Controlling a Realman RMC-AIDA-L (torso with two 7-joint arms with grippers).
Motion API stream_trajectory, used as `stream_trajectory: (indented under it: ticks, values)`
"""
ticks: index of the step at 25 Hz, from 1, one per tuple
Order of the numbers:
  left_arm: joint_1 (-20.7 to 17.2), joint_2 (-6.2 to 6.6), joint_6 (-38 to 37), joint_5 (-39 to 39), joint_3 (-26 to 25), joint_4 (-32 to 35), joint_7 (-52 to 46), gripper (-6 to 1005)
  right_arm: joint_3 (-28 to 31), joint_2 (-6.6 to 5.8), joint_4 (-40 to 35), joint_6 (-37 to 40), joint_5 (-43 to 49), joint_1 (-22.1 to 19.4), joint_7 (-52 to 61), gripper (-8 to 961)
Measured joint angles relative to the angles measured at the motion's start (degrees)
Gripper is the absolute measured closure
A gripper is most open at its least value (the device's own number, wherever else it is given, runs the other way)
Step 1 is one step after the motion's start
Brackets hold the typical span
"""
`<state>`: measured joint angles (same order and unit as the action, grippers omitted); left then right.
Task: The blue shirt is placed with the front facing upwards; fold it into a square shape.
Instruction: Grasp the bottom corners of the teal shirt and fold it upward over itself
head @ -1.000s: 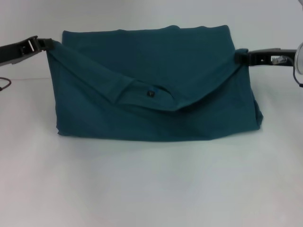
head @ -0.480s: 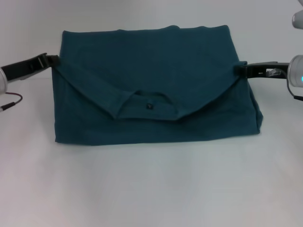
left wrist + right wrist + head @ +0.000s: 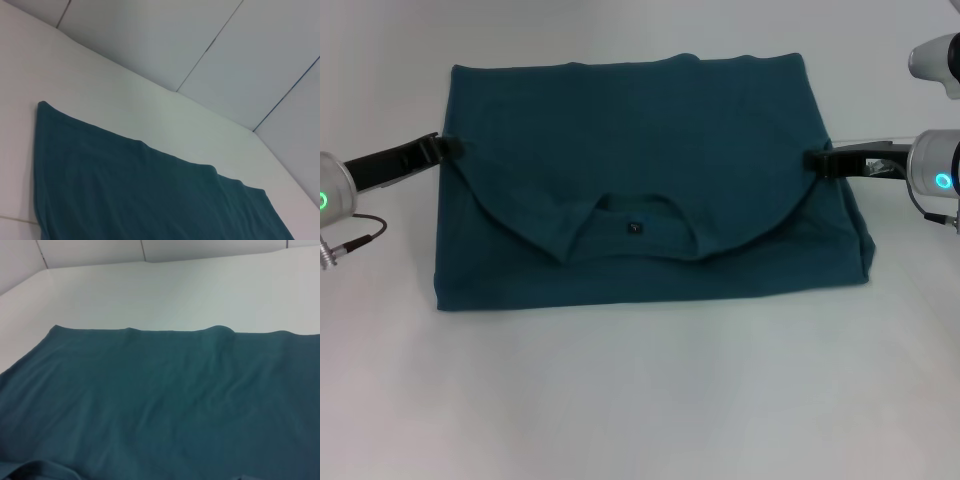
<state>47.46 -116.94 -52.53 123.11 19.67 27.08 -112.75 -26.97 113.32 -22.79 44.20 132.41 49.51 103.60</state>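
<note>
The dark teal-blue cotton shirt [image 3: 640, 180] lies folded near the white bench's [image 3: 640, 400] far edge. Its collar flap, lifted a second ago, is still being lowered — the fold is landing. Left gripper [image 3: 448, 148] and right gripper [image 3: 812, 160] pinch its side edges.

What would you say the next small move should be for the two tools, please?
Probably lower a little further and let go. The left tool and right tool pinch opposite edges of the blue shirt, whose collar flap still hangs over the folded body and nearly reaches the near edge.
</note>
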Motion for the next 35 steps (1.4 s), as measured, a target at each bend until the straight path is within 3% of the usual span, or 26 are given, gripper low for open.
stream_trajectory:
  ticks: [12,28,35]
  values:
    - [0.33,0.04,0.59,0.10,0.02,-0.61,1.05,991,-0.16,0.13,-0.14,-0.98,-0.33,0.39,-0.58,766]
    - [4.47,1.21,0.88,0.01,0.02,-0.13,0.55,992,-0.28,-1.85,-0.65,-0.78,-0.49,2.72,-0.09,753]
    - [3.48,0.96,3.07,0.01,-0.02,-0.60,0.90,992,-0.28,-1.87,-0.08,-1.59,-0.50,2.74,-0.37,747]
